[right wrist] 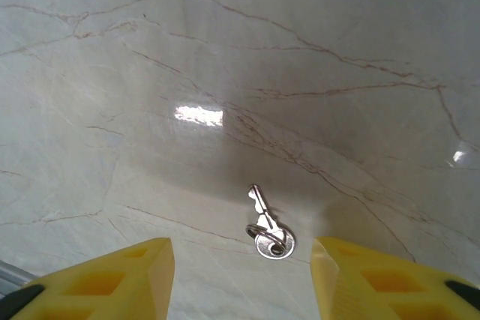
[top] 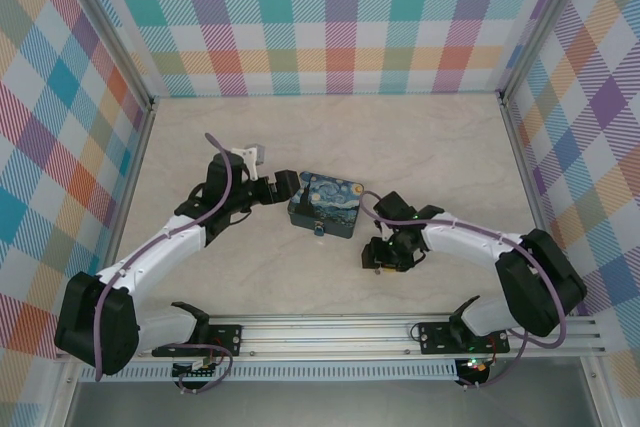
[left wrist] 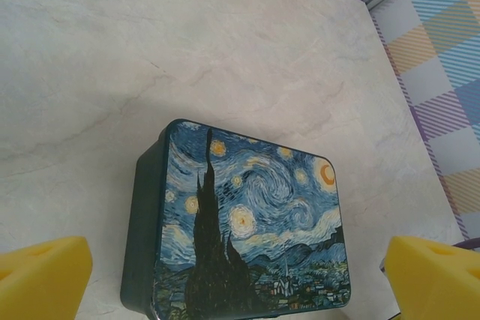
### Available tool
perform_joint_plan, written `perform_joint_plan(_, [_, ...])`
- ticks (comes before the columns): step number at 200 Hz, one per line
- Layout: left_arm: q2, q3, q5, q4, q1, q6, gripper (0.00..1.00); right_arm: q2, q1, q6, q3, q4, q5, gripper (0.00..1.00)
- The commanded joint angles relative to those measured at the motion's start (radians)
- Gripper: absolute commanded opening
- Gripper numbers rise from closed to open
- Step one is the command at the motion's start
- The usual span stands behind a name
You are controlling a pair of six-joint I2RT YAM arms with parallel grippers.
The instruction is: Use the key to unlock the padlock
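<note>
Right tool over the key, part-open and empty.
The key (right wrist: 267,224) lies flat on the table (right wrist: 225,50), low centre of the right wrist view, between the right tool's (right wrist: 244,279) yellow fingers (right wrist: 112,279) and touching neither; its blade points up-left, the ringed bow toward the bottom edge. The right arm is nearer. The left tool (left wrist: 238,279), spread wide and empty, hangs over the painted box (left wrist: 247,222). The padlock (top: 320,230) is a blue speck at the box's lower edge in the top view, its shackle too small to make out.
</note>
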Motion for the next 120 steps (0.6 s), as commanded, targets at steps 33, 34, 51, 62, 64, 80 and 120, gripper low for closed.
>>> perform_joint_plan(33, [-0.023, -0.017, 0.002, 0.009, 0.018, -0.005, 1.0, 0.045, 0.033, -0.011, 0.023, -0.035, 0.05, 0.37])
perform_joint_plan(34, [-0.022, -0.017, 0.002, 0.01, 0.018, -0.006, 1.0, 0.045, 0.034, -0.011, 0.023, -0.035, 0.051, 0.37])
perform_joint_plan(51, [-0.025, -0.019, 0.0, 0.009, 0.018, -0.007, 1.0, 0.059, 0.042, -0.015, 0.023, -0.041, 0.062, 0.32])
perform_joint_plan(62, [-0.026, -0.019, -0.002, 0.009, 0.02, -0.008, 1.0, 0.068, 0.046, -0.015, 0.023, -0.041, 0.073, 0.29])
perform_joint_plan(64, [-0.026, -0.019, -0.002, 0.009, 0.02, -0.008, 1.0, 0.068, 0.047, -0.015, 0.022, -0.04, 0.074, 0.28])
perform_joint_plan(80, [-0.026, -0.019, -0.003, 0.009, 0.02, -0.008, 1.0, 0.079, 0.05, -0.015, 0.021, -0.034, 0.086, 0.22])
perform_joint_plan(120, [-0.029, -0.019, -0.004, -0.001, 0.023, -0.004, 1.0, 0.09, 0.055, -0.034, 0.034, -0.044, 0.098, 0.08])
